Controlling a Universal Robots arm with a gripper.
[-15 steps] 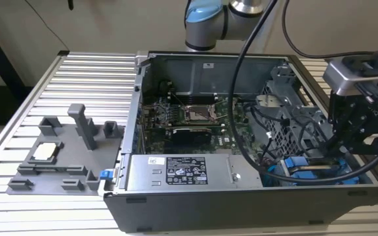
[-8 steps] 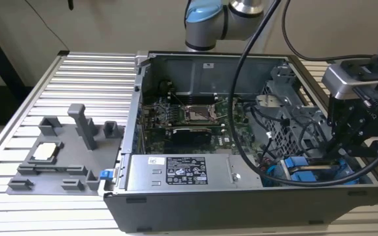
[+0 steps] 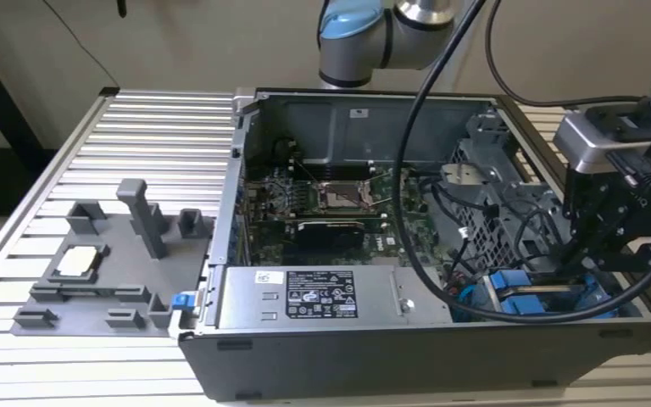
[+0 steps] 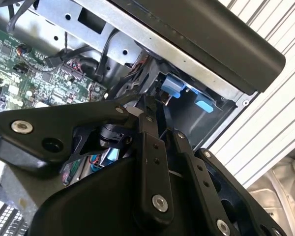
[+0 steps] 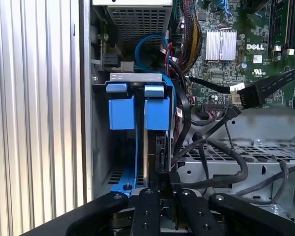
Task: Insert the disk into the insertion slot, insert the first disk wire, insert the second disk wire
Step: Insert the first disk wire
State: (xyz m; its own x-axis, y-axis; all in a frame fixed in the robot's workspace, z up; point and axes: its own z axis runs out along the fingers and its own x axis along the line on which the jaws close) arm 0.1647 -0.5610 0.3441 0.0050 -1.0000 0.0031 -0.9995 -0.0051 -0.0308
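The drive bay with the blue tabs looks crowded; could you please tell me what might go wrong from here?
Black wires run right beside the blue tabs and the pincer, so they might snag or get pinched. The arm's thick black cable drapes across the open computer case and could catch on parts inside.

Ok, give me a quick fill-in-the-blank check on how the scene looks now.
1. The drive bay carries ___ tabs.
2. The gripper reaches into the case at the exterior view's ___ end.
3. The grey parts tray lies outside the case, on the exterior view's ___.
Missing: blue; right; left.
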